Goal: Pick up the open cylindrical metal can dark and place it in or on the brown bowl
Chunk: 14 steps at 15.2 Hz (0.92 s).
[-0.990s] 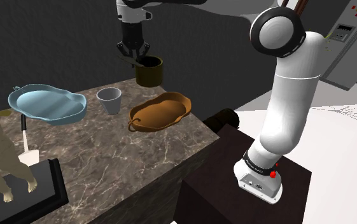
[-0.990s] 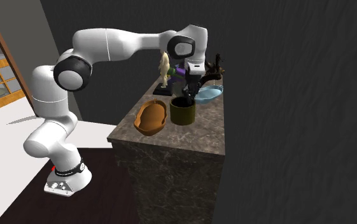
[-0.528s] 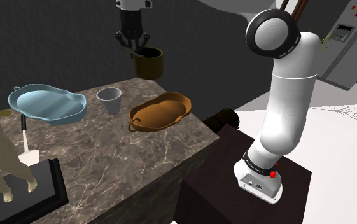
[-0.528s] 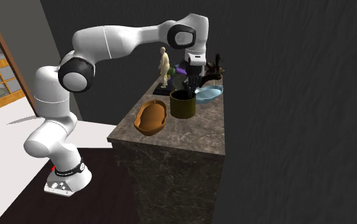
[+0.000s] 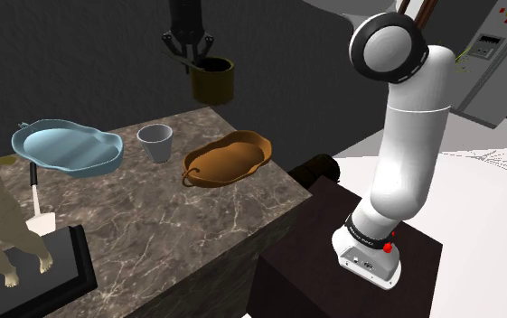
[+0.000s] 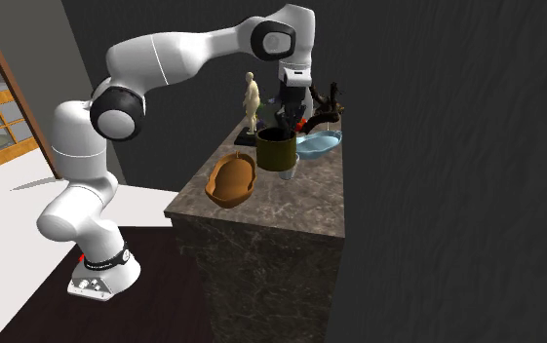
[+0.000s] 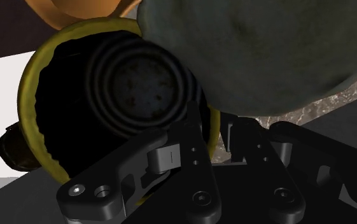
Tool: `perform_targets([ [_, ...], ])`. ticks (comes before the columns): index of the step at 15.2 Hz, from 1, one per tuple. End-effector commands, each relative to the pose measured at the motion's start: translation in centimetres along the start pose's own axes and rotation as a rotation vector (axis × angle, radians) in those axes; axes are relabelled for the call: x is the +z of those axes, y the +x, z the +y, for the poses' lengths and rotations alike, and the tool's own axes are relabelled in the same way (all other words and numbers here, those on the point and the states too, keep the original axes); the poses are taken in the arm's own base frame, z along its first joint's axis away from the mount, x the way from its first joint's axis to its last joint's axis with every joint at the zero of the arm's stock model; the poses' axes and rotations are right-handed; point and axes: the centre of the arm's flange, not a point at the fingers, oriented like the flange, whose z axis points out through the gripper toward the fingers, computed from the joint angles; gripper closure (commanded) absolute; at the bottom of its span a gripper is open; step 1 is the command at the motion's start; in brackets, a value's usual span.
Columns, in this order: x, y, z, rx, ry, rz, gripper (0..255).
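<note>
Noted dark olive open cylindrical can (image 5: 212, 83) aloft at shoulder view's upper middle, clear of marbled bench (image 5: 179, 226), rim wall pinched in closed black gripper (image 5: 191, 61); judged rigid, light, slick, prone to swing.

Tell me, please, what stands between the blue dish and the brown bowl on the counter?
A small grey cup stands upright between the blue dish and the brown bowl, apart from both. The shoulder view shows this.
</note>
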Motion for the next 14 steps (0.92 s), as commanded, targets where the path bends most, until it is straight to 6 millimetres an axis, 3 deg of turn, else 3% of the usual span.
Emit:
perform_targets([
  [1, -0.1, -2.3, 1.1, 0.000, 0.000, 0.000, 255],
  [11, -0.2, -14.6, 5.7, 0.000, 0.000, 0.000, 255],
  [14, 0.9, -15.5, 6.0, 0.000, 0.000, 0.000, 255],
])
